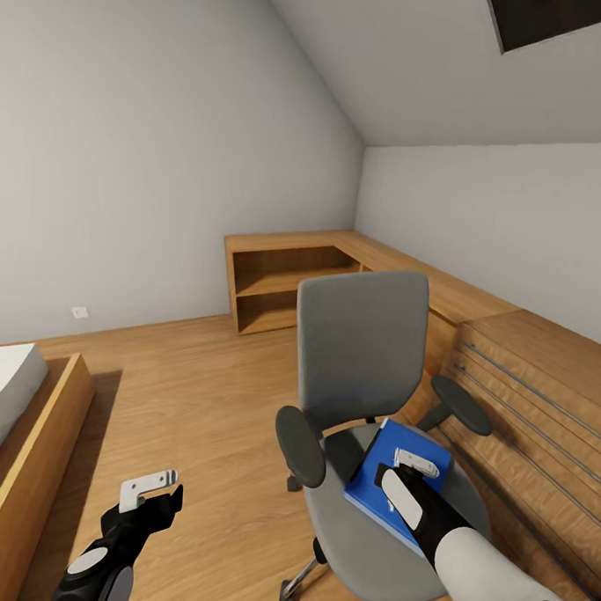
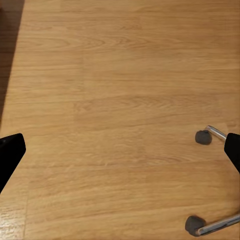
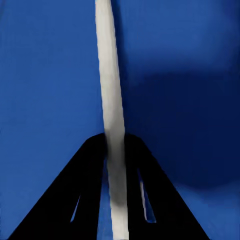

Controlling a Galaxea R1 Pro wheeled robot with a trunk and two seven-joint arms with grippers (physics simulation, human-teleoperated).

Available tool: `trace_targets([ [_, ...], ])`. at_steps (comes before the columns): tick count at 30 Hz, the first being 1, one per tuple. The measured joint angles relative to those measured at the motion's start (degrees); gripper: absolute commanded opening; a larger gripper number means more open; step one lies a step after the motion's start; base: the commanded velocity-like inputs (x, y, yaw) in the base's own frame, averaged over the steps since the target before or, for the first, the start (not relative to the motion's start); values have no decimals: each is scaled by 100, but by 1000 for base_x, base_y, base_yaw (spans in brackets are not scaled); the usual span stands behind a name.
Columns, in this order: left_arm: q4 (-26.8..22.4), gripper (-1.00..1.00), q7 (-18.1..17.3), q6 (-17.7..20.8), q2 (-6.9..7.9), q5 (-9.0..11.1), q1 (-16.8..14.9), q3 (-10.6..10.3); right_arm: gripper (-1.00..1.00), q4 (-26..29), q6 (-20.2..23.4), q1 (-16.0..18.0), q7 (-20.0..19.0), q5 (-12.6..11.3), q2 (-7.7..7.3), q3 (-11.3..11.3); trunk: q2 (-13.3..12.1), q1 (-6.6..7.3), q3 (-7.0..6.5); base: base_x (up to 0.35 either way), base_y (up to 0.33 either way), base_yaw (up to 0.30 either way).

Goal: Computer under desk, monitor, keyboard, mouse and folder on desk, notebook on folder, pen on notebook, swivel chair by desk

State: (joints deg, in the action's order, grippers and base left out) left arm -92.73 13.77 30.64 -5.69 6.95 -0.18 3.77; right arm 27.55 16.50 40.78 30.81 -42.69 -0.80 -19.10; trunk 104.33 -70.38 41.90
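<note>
The folder [image 1: 381, 483] lies flat on the grey seat of the swivel chair [image 1: 361, 357], bright blue, with a dark strip along its left edge. Your right gripper [image 1: 415, 465] is down on top of it, over the far half of the cover. In the right wrist view the pen [image 3: 112, 110] runs as a thin white stick straight between the two black fingers [image 3: 75, 200] against the blue of the folder [image 3: 45, 90], and the jaws sit close on either side of it, pinching it.

The chair faces you with its backrest upright and its two round black armrests out to each side. It stands on the wooden floor [image 1: 208, 384] just beside the light wooden counter [image 1: 442, 290] and the drawer fronts at your right. A low open shelf unit [image 1: 275, 290] fills the far corner, and the edge of a bed [image 1: 11, 444] shows at your left.

Your left gripper [image 1: 149, 495] hangs low over the bare floor, well apart from the chair, with its jaws spread wide and nothing between them. The left wrist view looks down on floorboards [image 2: 120, 100], with two casters [image 2: 203, 137] of the chair base near one fingertip.
</note>
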Motion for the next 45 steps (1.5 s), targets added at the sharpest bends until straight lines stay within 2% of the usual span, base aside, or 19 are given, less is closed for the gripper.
trace_targets([
  [9, 0, 100, -10, -7, 1, 0, 2, -1, -100, 2, -6, 1, 13, -18, 0, -1, 0, 0, 0, 0, 0, 0],
  [10, 0, 100, -13, -7, 1, 0, 1, -1, -100, -1, -11, -3, 7, -100, 1, 4, -39, 21, -16, 0, 0, 0],
  [31, 0, 100, -18, -9, 1, 0, 1, -23, -100, 112, -18, -11, 21, -92, -9, 6, -882, 480, -393, -29, 0, 0],
  [33, 0, 100, -16, -9, 1, 0, -1, -25, -100, 282, -15, -17, 32, -90, -17, 9, -962, 523, -429, -269, 0, 0],
  [38, 0, 100, -11, -9, 1, 0, -3, -30, -100, 952, 70, -97, 50, -91, -155, 4, -1163, 633, -519, -311, -21, 0],
  [39, 0, 100, -10, -10, 1, 0, -3, -32, -100, 1246, 130, -188, 69, -91, -213, 1, -1203, 655, -537, -322, -98, 0],
  [43, 1, 100, -9, -10, 1, -2, -1, -36, -100, 1937, 245, -504, 211, -96, -294, -1, -1363, 743, -609, -312, -152, 0],
  [45, 1, 100, -8, -10, -1, -3, -1, -40, -100, 2515, 290, -751, 474, -96, -340, -2, -1444, 787, -645, -301, -199, 0],
])
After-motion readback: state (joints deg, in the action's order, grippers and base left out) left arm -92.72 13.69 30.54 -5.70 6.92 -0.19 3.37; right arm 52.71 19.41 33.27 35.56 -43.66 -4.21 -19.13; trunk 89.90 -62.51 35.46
